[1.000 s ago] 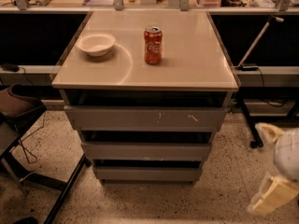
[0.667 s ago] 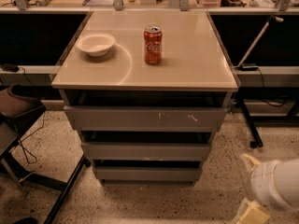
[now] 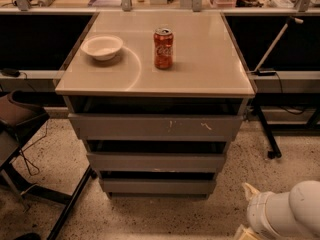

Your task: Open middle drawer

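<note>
Now: gripper low, drawer waiting

Bowl [image 3: 102, 47] at 11 o'clock, can [image 3: 163, 48] at 12. Middle drawer [image 3: 156, 162] at 6, under the scuffed top drawer [image 3: 155, 127]. Gripper [image 3: 249, 209] hangs at 5 o'clock, well apart; open. Risk: hooking the wrong front could topple the can.
</note>
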Available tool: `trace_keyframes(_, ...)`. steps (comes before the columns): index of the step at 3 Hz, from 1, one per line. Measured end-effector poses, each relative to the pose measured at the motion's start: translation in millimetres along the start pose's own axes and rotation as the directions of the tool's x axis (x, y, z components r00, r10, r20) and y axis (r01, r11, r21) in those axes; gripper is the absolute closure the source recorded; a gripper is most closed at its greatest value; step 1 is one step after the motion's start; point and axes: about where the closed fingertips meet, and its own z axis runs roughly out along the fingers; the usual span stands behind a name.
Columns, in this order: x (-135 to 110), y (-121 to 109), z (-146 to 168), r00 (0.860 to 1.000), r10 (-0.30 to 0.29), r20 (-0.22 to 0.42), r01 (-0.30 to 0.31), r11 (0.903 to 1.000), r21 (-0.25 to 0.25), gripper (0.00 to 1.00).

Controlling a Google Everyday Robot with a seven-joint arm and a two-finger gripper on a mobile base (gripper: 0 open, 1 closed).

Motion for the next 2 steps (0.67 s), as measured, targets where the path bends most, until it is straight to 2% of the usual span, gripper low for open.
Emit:
trace_keyframes(1, 2.3, -0.1, 1.0, 1.0, 0.01, 0.008, -0.01, 0.9999, -0.008, 0.0)
trace_keyframes(2, -24.3, -18.1, 19.0, 0.994, -0.033, 0.102, 0.032, 0.9995, 0.008, 0.0)
